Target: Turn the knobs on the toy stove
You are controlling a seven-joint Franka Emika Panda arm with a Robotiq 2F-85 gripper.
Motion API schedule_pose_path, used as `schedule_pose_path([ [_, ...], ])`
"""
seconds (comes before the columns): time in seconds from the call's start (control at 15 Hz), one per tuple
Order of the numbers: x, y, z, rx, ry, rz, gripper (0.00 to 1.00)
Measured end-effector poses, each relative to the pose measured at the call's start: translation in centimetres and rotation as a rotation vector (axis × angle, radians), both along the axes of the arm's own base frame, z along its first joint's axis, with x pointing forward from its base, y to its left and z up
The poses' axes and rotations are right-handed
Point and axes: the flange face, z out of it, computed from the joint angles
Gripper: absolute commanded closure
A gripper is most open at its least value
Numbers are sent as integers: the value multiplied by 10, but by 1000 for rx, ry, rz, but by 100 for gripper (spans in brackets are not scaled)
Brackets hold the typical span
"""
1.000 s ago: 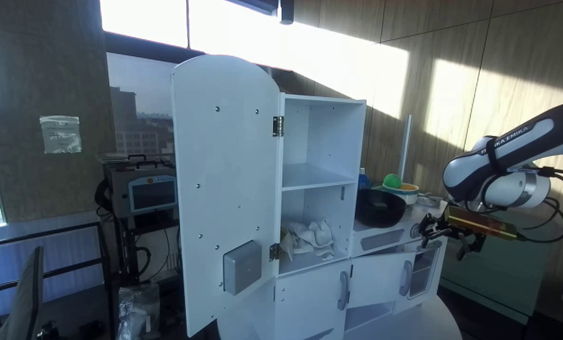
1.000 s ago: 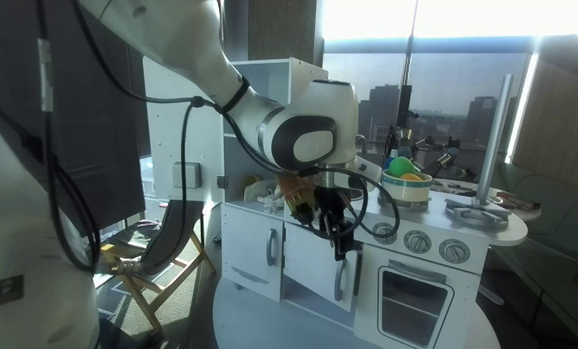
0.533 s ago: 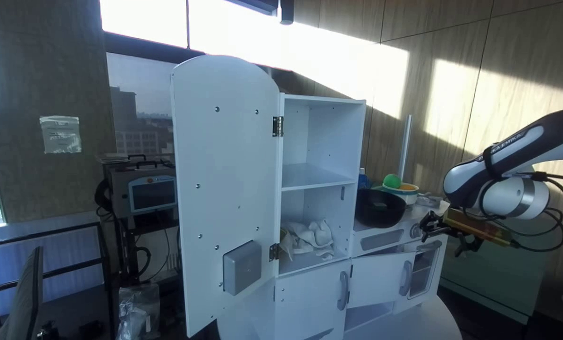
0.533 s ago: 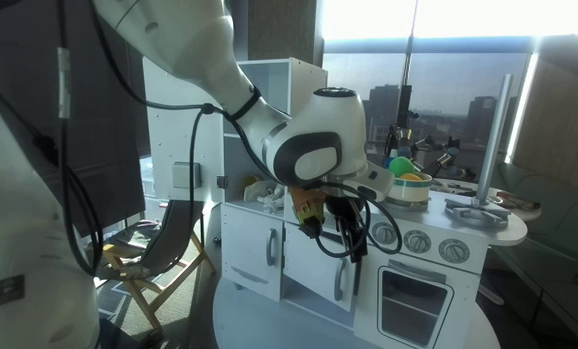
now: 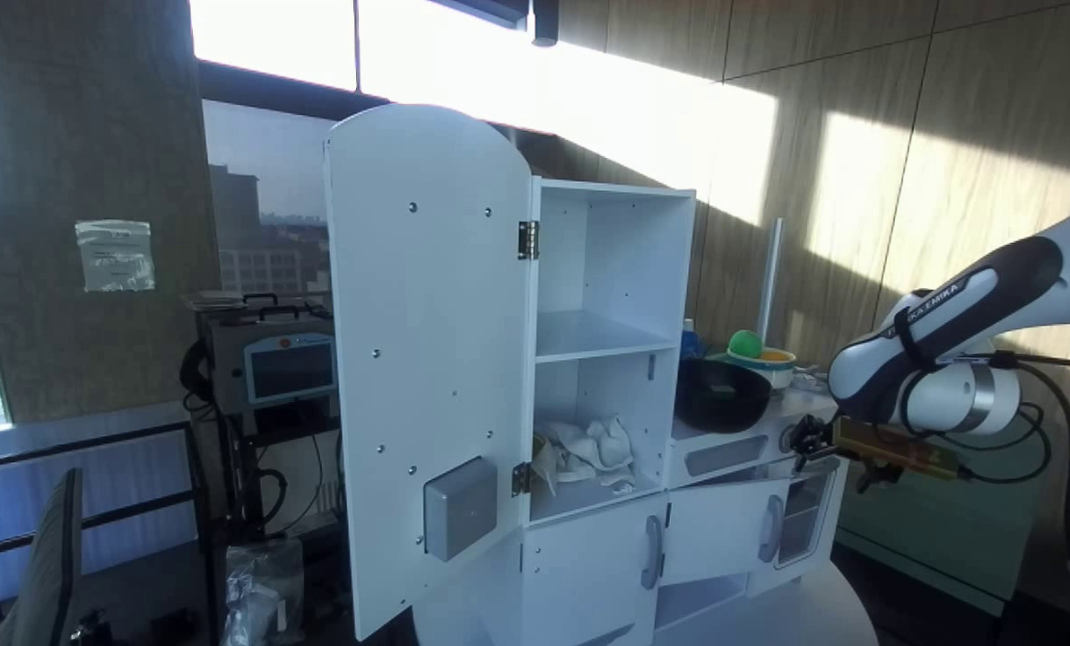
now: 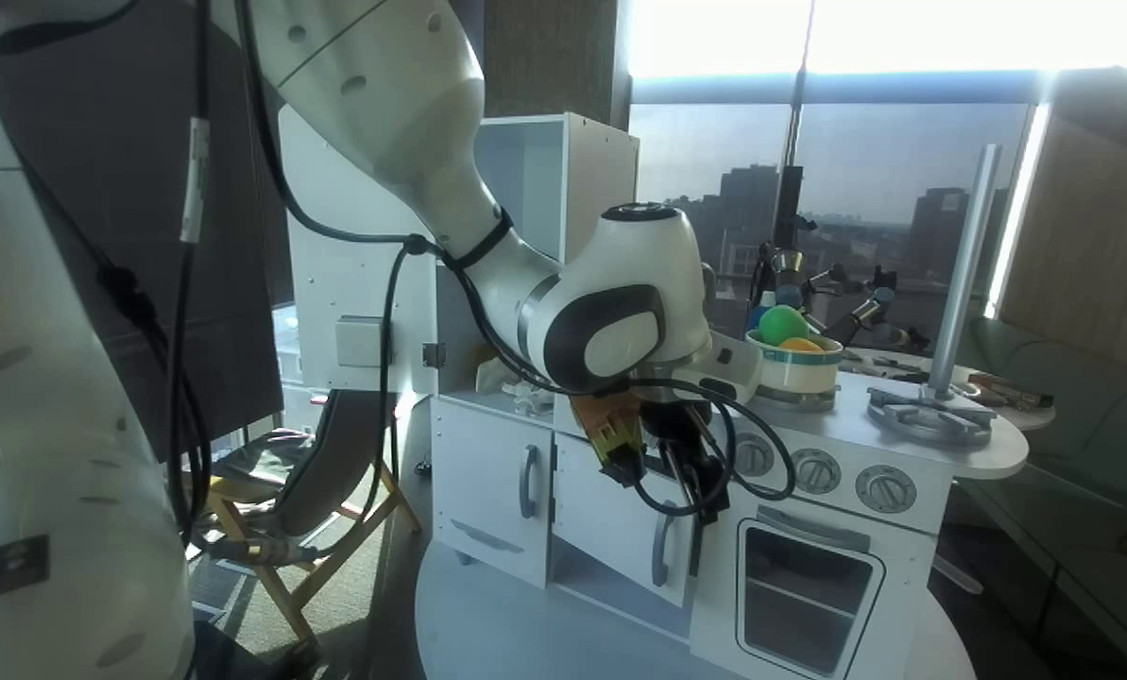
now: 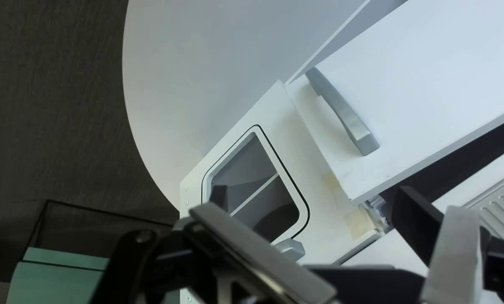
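Note:
The white toy stove (image 6: 903,552) carries a row of grey round knobs on its front panel. The left knob (image 6: 754,456) is partly behind a cable; the middle knob (image 6: 816,470) and right knob (image 6: 885,488) show fully. In an exterior view a knob (image 5: 787,439) is partly hidden behind my gripper (image 5: 820,456). My gripper also shows in an exterior view (image 6: 703,505), left of the left knob and in front of the panel. In the wrist view the gripper's fingers (image 7: 319,211) are wide apart with nothing between them. No knob is visible there.
A half-open cabinet door (image 6: 620,510) with a grey handle stands below the gripper. The oven door handle (image 6: 813,531) sits under the knobs. A black bowl (image 5: 723,395), a pot with balls (image 6: 794,368) and a metal pole (image 6: 969,274) stand on the stove top.
The arm and gripper have moved lower and closer to the stove front, shifting right toward the left knob in an exterior view. The knobs and doors look unchanged.

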Motion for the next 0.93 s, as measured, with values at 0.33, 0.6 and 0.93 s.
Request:
schedule_pose_path([
  [0.33, 10, -12, -3, -1, -16, -1, 0],
  [0.6, 14, -4, -4, 28, -27, 29, 0],
  [0.93, 14, -5, -4, 28, -26, 29, 0],
])
